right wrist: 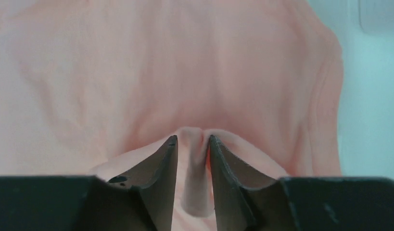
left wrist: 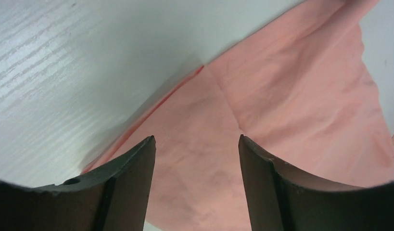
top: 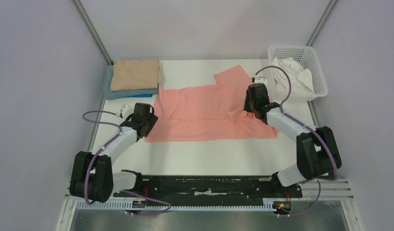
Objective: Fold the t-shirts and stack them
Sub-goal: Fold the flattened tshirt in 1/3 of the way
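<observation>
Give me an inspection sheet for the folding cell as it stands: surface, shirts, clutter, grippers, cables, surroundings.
Surface: white table, bare along the near side.
Job's things: salmon-pink t-shirt spread out mid-table, rumpled at its right end; tan t-shirt folded on top of the blue t-shirt at far left; white t-shirt crumpled in the basket.
Clutter: white mesh basket at the far right corner.
Grippers: left gripper jaws open over the pink shirt's near-left edge; right gripper jaws opening around a raised fold of the pink shirt.
Cables: a purple cable loops off each wrist; the right one arcs in front of the basket.
Surroundings: grey walls around the table; nothing else seen.
</observation>
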{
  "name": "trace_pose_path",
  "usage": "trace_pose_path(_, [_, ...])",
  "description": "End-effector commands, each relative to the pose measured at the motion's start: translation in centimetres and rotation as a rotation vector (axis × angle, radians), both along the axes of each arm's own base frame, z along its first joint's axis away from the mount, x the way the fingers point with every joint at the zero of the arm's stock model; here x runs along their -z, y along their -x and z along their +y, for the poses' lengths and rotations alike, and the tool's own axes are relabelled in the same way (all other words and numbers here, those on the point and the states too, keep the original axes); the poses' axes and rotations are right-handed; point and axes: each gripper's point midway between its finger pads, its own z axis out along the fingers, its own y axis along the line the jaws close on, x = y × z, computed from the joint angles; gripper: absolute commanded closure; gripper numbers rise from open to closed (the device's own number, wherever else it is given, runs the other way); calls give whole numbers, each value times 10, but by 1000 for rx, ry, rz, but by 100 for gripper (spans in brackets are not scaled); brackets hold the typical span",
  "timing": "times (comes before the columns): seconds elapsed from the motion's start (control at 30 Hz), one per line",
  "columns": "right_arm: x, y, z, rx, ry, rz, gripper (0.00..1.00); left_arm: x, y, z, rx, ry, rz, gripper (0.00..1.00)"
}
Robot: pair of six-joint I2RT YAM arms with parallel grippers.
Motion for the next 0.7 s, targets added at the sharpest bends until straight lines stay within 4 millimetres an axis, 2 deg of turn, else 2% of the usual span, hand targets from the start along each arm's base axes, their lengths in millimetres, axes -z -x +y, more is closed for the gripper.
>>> trace_pose_path(0.0, [-23, -58, 1, -16, 35, -18, 50, -49, -36, 10, -40, -21, -155, 27])
trace_pose_path(0.07, [-31, -70, -2, -5, 66, -8, 36, -68, -40, 9, -25, -35, -180, 26])
trace_pose_path(0.17, [-42, -67, 0, -25, 65, -22, 19, -82, -39, 0, 38, -14, -198, 25])
trace_pose_path(0.2, [-45, -61, 0, -35, 53, -33, 3, -84, -38, -7, 78, 4, -201, 25])
trace_pose_path(0.23, [-43, -42, 5, -77, 13, -40, 2, -84, -37, -27, 182, 65, -217, 24])
trace_pose_path(0.3, [-31, -15, 19, -153, -70, -23, 2, -83, -37, -50, 298, 133, -233, 22])
trace_pose_path(0.33, [-29, -5, 33, -226, -135, -30, 2, -81, -35, -63, 361, 170, -226, 21])
trace_pose_path(0.4, [-15, 23, 57, -356, -256, -18, 2, -69, -28, -82, 456, 212, -185, 20])
trace_pose_path(0.47, [-5, 44, 70, -426, -317, -8, 2, -51, -20, -92, 506, 224, -128, 20])
trace_pose_path(0.53, [0, 49, 74, -452, -314, -10, 2, -33, -12, -99, 529, 239, -84, 19])
trace_pose_path(0.67, [12, 41, 69, -408, -264, 22, 2, -5, 2, -100, 522, 249, -51, 18])
